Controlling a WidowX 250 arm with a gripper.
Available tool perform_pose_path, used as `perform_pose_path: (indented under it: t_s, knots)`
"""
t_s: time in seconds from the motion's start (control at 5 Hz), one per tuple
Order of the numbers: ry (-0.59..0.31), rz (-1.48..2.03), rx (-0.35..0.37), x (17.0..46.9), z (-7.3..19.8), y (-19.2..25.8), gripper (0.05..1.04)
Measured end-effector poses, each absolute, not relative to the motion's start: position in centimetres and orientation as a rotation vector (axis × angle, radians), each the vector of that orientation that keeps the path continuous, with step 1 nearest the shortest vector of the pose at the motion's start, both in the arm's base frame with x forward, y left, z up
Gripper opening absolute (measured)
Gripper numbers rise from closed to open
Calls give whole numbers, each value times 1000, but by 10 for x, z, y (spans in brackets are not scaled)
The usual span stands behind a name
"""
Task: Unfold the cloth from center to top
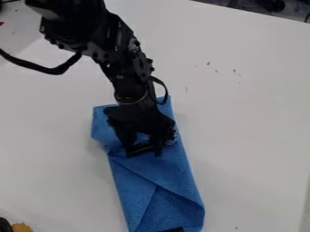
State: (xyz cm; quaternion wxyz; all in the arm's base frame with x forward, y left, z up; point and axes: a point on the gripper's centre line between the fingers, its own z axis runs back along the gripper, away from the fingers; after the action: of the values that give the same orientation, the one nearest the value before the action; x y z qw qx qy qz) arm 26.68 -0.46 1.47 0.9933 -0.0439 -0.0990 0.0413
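- At the bottom edge, a small black object (174,229) shows against the near end of the cloth (181,206); a yellow-orange piece (21,227) sits in the lower left corner.
- The cloth lies on the white table (254,136), left of the view's middle at its far end, and runs down to the bottom edge.
- Its near part is plain blue and folded over itself, slanting creases meeting in a pointed, overlapping flap; the right near corner looks rounded.
- Its long axis runs from near to far, the far end leaning left; the strip is long and narrow, its right side fairly straight.
- Farther up, the black gripper (143,150) hangs over the cloth's far half; whether it is open, closed or clamped on fabric, I cannot tell.
- Beyond it, the far end looks rumpled, with one corner at the left and another, farther off, at the right.
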Motion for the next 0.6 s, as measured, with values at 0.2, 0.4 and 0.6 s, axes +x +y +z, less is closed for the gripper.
perform_pose_path:
  t_s: [0.2, 0.4, 0.6]
  knots:
    - [-212, 93, -85, 268, 12, -4, 418]
    - [-211, 78, -73, 269, 12, -3, 249]
    - [-156, 48, -45, 267, 17, -4, 124]
